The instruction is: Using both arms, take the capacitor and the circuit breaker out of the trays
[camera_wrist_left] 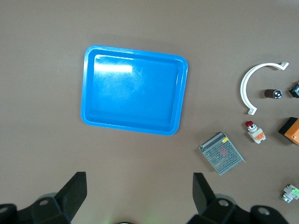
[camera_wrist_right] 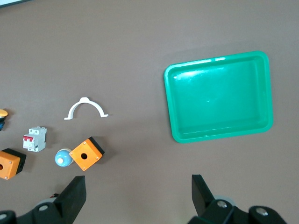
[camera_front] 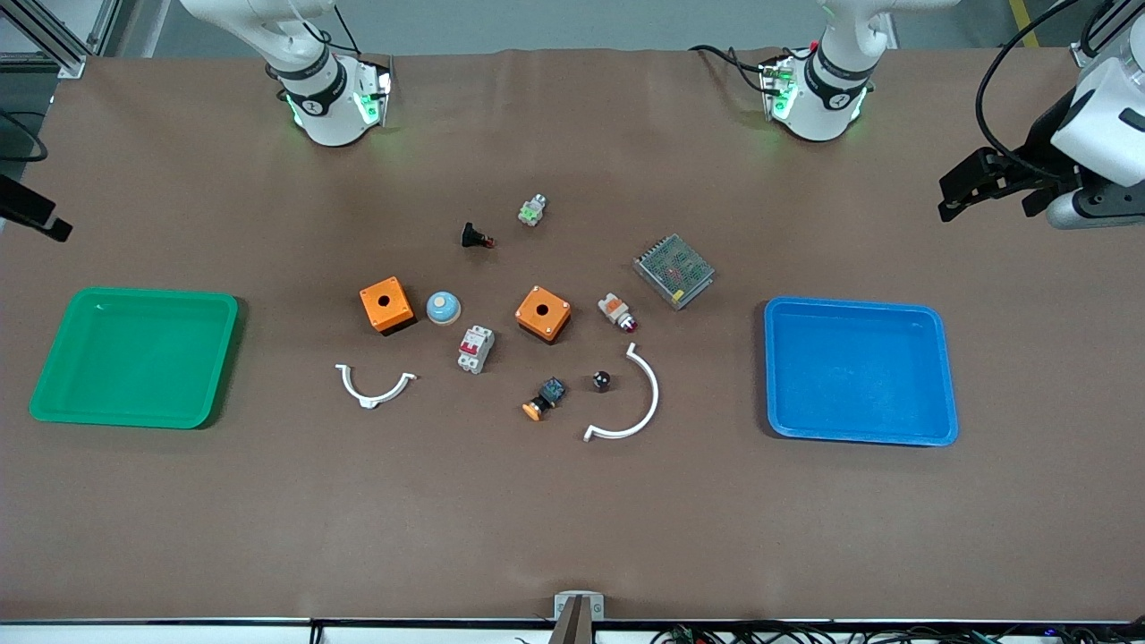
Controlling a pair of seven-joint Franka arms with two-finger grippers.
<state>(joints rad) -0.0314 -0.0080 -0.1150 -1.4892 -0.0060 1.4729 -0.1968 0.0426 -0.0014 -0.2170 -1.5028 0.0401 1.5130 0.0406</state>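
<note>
Two trays, green [camera_front: 134, 356] and blue [camera_front: 859, 370], lie empty; capacitor [camera_front: 601, 380] and circuit breaker [camera_front: 476, 348] sit on the mat between them (apparently already out). Left gripper [camera_wrist_left: 139, 198] and right gripper [camera_wrist_right: 138, 198] hover spread wide, holding nothing; much seems left.

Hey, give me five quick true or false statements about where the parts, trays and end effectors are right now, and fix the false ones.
1. The circuit breaker lies in the green tray. False: it lies on the table between the trays.
2. The capacitor lies beside the larger white curved clip. True.
3. The blue tray holds the metal mesh box. False: the box sits on the table, and no part shows in the tray.
4. The left end effector is open. True.
5. The right end effector grips an orange box. False: it is open, holding nothing.
</note>
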